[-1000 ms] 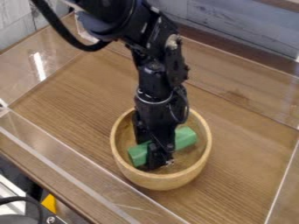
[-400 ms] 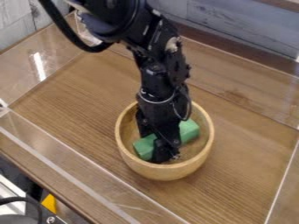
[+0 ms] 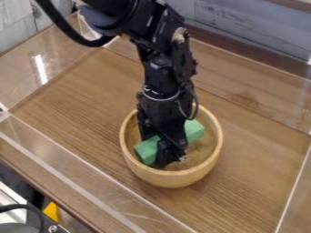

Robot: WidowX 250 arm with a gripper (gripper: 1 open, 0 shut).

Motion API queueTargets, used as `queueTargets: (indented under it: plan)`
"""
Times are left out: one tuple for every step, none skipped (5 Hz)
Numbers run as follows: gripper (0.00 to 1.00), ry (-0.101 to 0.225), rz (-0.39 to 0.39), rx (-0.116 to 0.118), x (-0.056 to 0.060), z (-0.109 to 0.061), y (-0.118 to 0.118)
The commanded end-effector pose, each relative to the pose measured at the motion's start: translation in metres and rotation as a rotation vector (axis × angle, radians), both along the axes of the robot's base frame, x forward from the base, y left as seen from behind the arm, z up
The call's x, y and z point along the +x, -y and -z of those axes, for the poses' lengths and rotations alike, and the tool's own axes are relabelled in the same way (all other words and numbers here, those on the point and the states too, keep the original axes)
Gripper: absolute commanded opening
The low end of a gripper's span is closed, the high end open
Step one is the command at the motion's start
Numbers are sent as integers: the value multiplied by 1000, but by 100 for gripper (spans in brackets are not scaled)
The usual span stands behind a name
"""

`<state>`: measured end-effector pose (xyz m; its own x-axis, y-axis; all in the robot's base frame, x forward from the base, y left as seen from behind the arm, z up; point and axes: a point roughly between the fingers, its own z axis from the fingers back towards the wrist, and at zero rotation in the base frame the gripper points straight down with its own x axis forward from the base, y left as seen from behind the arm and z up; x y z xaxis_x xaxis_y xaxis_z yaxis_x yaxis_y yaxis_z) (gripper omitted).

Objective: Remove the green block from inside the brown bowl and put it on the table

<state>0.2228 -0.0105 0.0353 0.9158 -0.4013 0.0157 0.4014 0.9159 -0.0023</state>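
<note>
The brown bowl (image 3: 203,168) sits on the table (image 3: 85,100) at the lower middle of the camera view. Inside it lies the green block (image 3: 192,135), its two ends showing on either side of my black gripper (image 3: 165,151). The gripper points straight down into the bowl and its fingers are shut on the middle of the block. The block looks slightly raised off the bowl's floor. The fingertips are partly hidden by the block and the bowl's rim.
Clear acrylic walls (image 3: 49,168) border the table on the near and left sides. Bare wood-grain tabletop lies left of and behind the bowl. My black arm (image 3: 134,23) reaches in from the upper left.
The bowl has shifted slightly to the right. The gripper stays shut on the green block and has risen only a little, with a small roll of the wrist.
</note>
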Motion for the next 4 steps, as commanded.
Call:
queueTargets:
  plan:
    - [0, 61, -28, -7, 17, -27, -4]
    - [0, 70, -52, -19, 22, -45, -9]
    - [0, 69, -57, -22, 20, -56, -21]
    - [0, 66, -42, -20, 17, -62, -37]
